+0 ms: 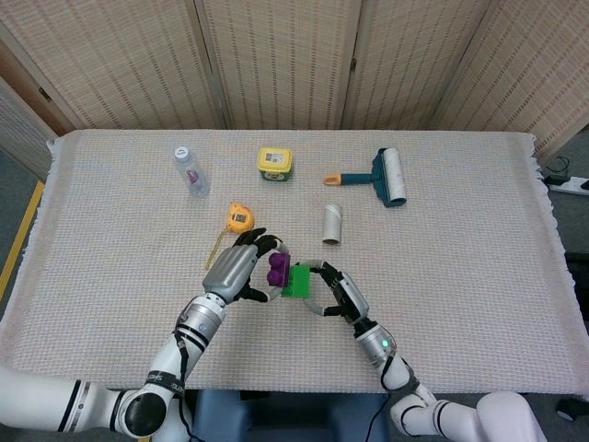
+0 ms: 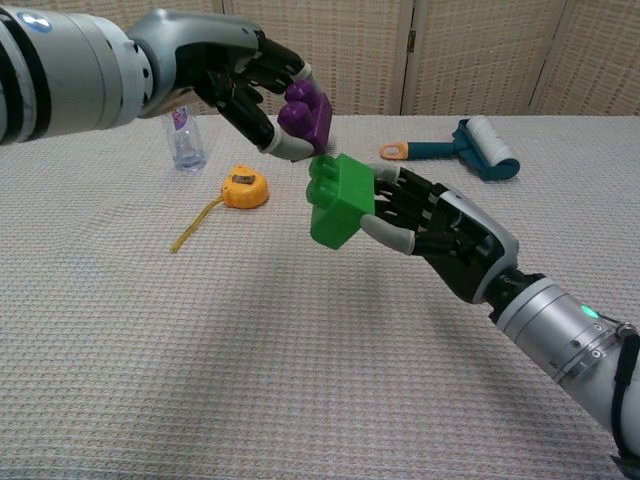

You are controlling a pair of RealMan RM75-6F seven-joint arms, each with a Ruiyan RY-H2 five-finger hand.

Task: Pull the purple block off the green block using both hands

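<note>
My left hand (image 2: 235,80) (image 1: 237,270) holds the purple block (image 2: 306,113) (image 1: 275,270) above the table, fingers wrapped around its left side. The green block (image 2: 340,199) (image 1: 297,279) is apart from it, lower and to the right, its studs facing the purple block. My right hand (image 2: 440,232) (image 1: 338,293) grips the green block from the right side. A small gap shows between the two blocks in the chest view.
A yellow tape measure (image 1: 239,217) with its tape pulled out lies just beyond my left hand. Farther back are a small bottle (image 1: 190,170), a yellow tub (image 1: 274,163), a white roll (image 1: 331,224) and a teal lint roller (image 1: 384,175).
</note>
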